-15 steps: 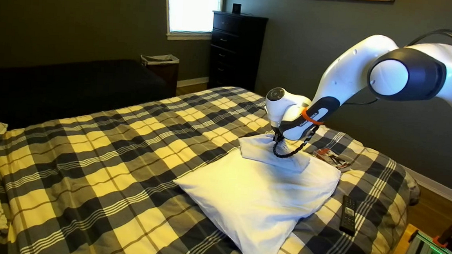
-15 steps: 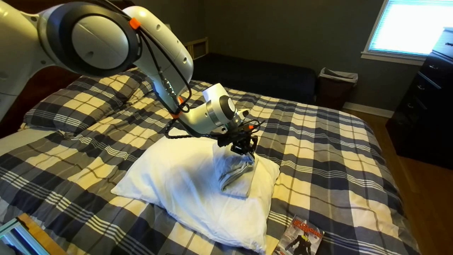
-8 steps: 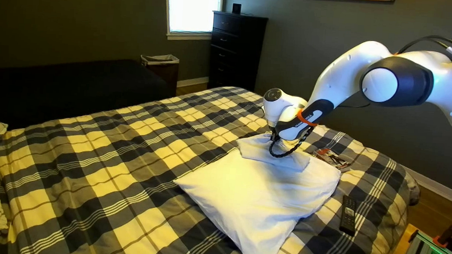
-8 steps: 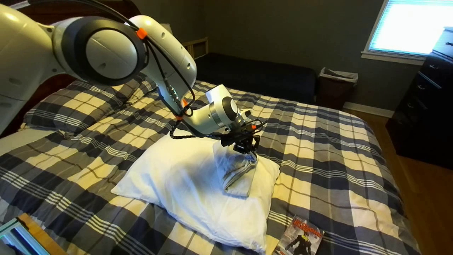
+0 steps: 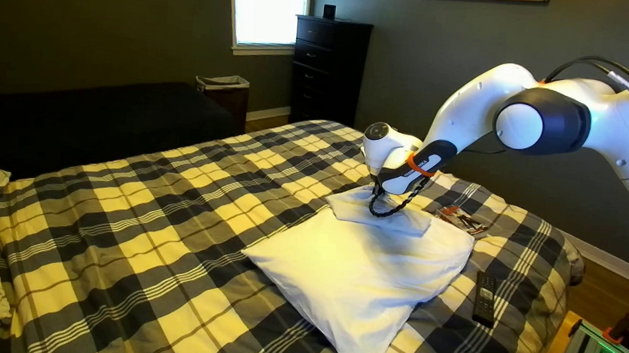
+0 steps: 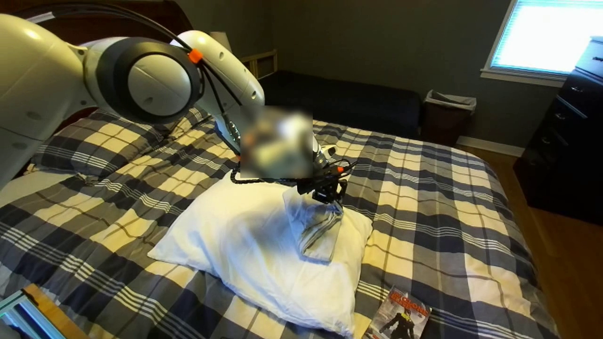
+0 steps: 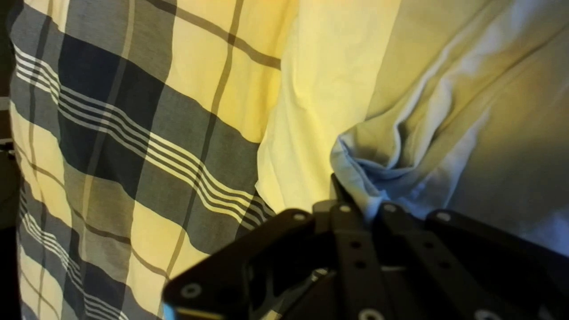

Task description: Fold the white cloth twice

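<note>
White cloth [image 6: 314, 230]: it is lying on the white pillow [image 5: 335, 279], on the end that is facing the foot edge of the plaid-covered bed [image 5: 174, 239]; we are seeing it doubled over in layers, the ends of the folds showing toward the robot-side long edge.
Hand [image 7: 366, 207]: we are clamping its black fingers [image 7: 358, 251] on the folded rim of the cloth; in the wrist view the fabric is sitting bunched between them.
Arm [image 5: 472, 108]: we are holding it over the bed from the robot-side long edge, its lower end hanging above the cloth; in an exterior view a blurred patch [image 6: 277, 141] is hiding part of it.
White pillow: it is lying flat, nearer the robot-side long edge than the far one, and the cloth is covering only a part of it.
Remote [image 5: 485, 300]: in an exterior view we are seeing it lying buttons up, near the pillow and near the robot-side long edge.
Printed item [image 6: 400, 314]: it is lying just beside the pillow, between it and the foot edge, showing red lettering and a dark figure; we are seeing it in both exterior views.
Plaid pillow [image 6: 101, 143]: it is resting by the head edge, opposite the foot edge, well apart from the cloth.
Far foot corner: beyond it, we are seeing a lined bin [image 5: 234, 103] and a dark dresser [image 5: 329, 71] standing.
</note>
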Motion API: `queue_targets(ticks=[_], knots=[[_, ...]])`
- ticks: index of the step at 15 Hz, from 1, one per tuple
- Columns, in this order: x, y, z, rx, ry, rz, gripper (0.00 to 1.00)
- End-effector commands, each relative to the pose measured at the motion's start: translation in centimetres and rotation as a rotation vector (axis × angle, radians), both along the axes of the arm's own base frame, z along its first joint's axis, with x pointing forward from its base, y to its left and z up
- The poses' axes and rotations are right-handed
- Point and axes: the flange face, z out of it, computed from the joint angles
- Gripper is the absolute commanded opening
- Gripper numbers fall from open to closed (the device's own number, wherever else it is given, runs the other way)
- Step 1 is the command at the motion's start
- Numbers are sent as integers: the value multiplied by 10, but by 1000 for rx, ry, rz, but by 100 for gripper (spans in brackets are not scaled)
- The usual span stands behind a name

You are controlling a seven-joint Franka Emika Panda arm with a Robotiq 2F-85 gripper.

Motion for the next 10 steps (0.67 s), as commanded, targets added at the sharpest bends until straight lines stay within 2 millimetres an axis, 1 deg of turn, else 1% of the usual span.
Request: queue_targets(ticks=[1,2,3,10], knots=[[8,-3,-10,17,3,18,29],[8,-4,-11,15,3,17,30],[8,-4,-10,16,1,15,35],[1,-7,4,7,-39,18,88]])
